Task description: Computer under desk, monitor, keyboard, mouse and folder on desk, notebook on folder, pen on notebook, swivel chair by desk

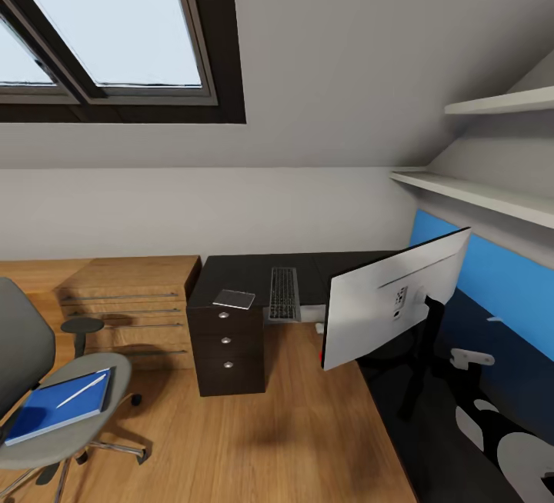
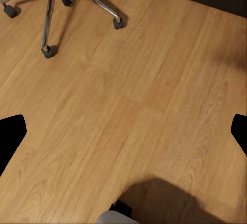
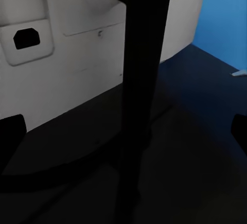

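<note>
My head camera looks forward and down from well above the counter [image 1: 246, 268], taking in the swivel chair [image 1: 54, 403] at my left and the monitor [image 1: 392, 303] at my right. My left wrist camera faces the wood floor [image 2: 134, 106] closely, sharing the chair's chrome base [image 2: 56, 3] with the head view. My right wrist camera sits very near the monitor's pale back [image 3: 56, 54] and black stand [image 3: 141, 80].

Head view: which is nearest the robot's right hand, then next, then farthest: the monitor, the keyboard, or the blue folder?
1. monitor, just ahead of the right hand, at the desk's right.
2. keyboard, mid-desk.
3. folder, far left on the swivel chair.
</note>
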Robot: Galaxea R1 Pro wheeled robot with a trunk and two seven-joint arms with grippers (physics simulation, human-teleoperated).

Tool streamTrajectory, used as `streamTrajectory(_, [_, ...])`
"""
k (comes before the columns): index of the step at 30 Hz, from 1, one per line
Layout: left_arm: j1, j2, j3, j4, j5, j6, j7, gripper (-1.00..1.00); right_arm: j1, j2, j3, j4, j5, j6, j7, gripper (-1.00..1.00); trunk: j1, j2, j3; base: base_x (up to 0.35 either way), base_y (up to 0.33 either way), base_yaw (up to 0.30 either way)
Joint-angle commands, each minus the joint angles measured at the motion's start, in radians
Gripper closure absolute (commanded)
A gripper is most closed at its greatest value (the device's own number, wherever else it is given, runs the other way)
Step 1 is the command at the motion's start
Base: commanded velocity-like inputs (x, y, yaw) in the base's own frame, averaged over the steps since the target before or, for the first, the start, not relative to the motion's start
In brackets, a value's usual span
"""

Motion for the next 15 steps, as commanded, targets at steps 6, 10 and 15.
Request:
streamTrajectory(6, [0.000, 0.001, -0.005, -0.004, 0.012, -0.005, 0.008, -1.00, 0.000, 0.000, 0.008, 0.001, -0.010, -0.005, 0.004, -1.00, 0.023, -0.043, -0.019, 0.000, 0.000, 0.000])
streamTrajectory(10, [0.000, 0.001, -0.005, -0.004, 0.012, -0.005, 0.008, -1.00, 0.000, 0.000, 0.008, 0.001, -0.009, -0.005, 0.004, -1.00, 0.039, -0.071, -0.032, 0.000, 0.000, 0.000])
streamTrajectory(15, [0.000, 0.001, -0.005, -0.004, 0.013, -0.005, 0.008, -1.00, 0.000, 0.000, 0.008, 0.001, -0.009, -0.004, 0.004, -1.00, 0.058, -0.106, -0.047, 0.000, 0.000, 0.000])
